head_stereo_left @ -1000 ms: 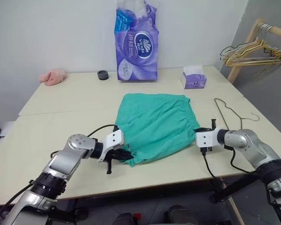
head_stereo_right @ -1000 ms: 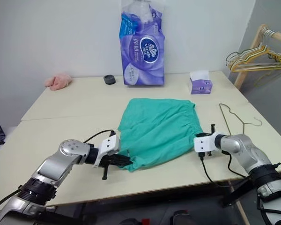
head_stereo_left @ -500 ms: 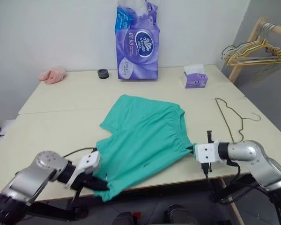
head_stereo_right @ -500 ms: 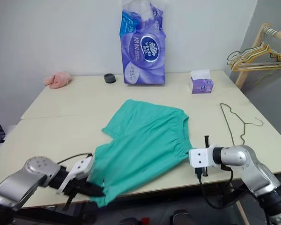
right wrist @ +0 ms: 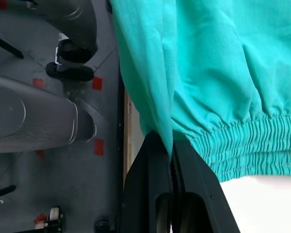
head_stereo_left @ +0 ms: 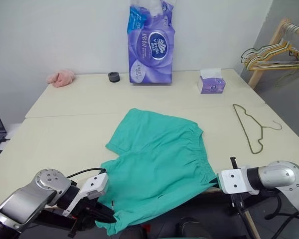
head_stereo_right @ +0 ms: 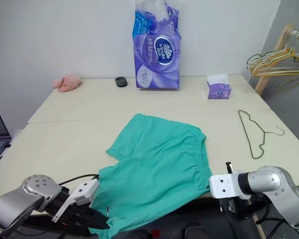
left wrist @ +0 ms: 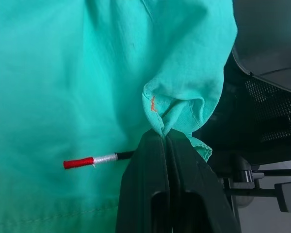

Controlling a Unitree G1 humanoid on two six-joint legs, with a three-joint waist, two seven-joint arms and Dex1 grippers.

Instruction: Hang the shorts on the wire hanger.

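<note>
The shorts hang over the table edge; left pincer [left wrist: 163,136] and right pincer [right wrist: 171,145] clamp them

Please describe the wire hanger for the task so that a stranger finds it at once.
Look at the table's right side, beyond the teal shorts. The wire hanger lies flat there alone: thin and olive-grey, unlike the gold-yellow hangers on the wooden rack.

Place: looked like a lab test room.
Evidence: bare white wall [head_stereo_left: 50,30], plain table [head_stereo_left: 65,124], wooden hanger rack [head_stereo_left: 269,45] far right.
</note>
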